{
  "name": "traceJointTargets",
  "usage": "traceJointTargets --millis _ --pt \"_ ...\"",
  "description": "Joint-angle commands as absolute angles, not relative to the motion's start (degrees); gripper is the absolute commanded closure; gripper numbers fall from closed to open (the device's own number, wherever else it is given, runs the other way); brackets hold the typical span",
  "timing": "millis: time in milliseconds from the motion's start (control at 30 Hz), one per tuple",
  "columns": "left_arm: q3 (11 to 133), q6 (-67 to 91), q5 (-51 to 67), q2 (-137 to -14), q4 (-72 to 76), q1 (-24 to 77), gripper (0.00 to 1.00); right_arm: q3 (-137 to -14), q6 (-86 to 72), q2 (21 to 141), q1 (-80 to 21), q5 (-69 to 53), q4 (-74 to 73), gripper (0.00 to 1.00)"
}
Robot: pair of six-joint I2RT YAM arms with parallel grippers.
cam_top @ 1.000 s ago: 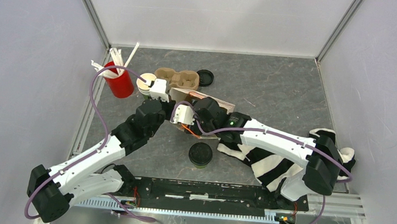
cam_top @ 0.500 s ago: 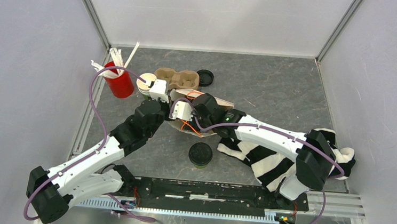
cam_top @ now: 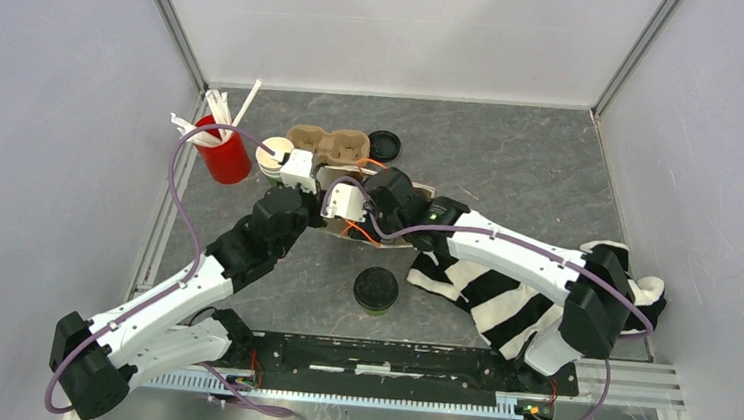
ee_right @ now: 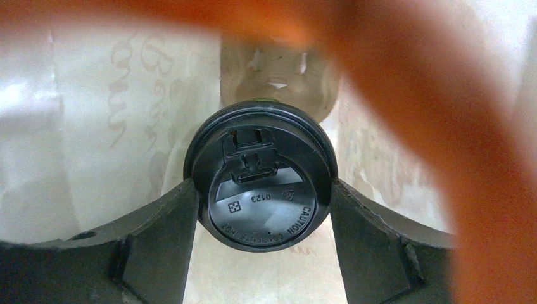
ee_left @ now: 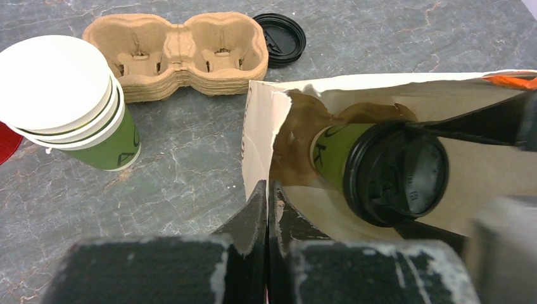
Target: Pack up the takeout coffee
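Left hand [ee_left: 267, 197] pinching paper bag [ee_left: 258, 120] rim, right hand [ee_right: 262, 190] — inside — clasping lidded green cup [ee_left: 330, 152]

Mouth of the paper bag [ee_left: 258, 136] filled by right gripper [ee_right: 263, 190] and lidded cup [ee_right: 266, 215], carrier [cam_top: 331, 147], cup stack [cam_top: 272, 155] and red cup [cam_top: 224, 158] crowding far left, another capped cup [cam_top: 376, 289] near centre, striped cloth [cam_top: 501, 300] near right, table [cam_top: 532, 162] bare far right

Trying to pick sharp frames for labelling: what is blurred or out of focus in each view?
Right wrist: an orange smear close to the lens is out of focus, while the black lid is sharp, lettering readable. Left wrist: the lidded cup and paper bag are crisp; a grey blur fills the lower right corner. Top external: evenly lit, sharp, no glare.
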State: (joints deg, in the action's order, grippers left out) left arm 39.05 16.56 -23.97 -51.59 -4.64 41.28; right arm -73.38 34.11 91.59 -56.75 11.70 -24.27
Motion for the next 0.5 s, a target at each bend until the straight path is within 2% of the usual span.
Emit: traceJointTargets --millis 0,467 --pt "41.23 13.40 -25.40 -51.12 -4.06 41.48 0.98 -75.84 34.41 87.72 -56.78 12.68 -25.99 0.42" --pt "42.37 11.42 -32.63 -51.16 -7.30 41.48 0.98 -84.28 37.58 91.45 -57.70 14.30 -32.25 0.43"
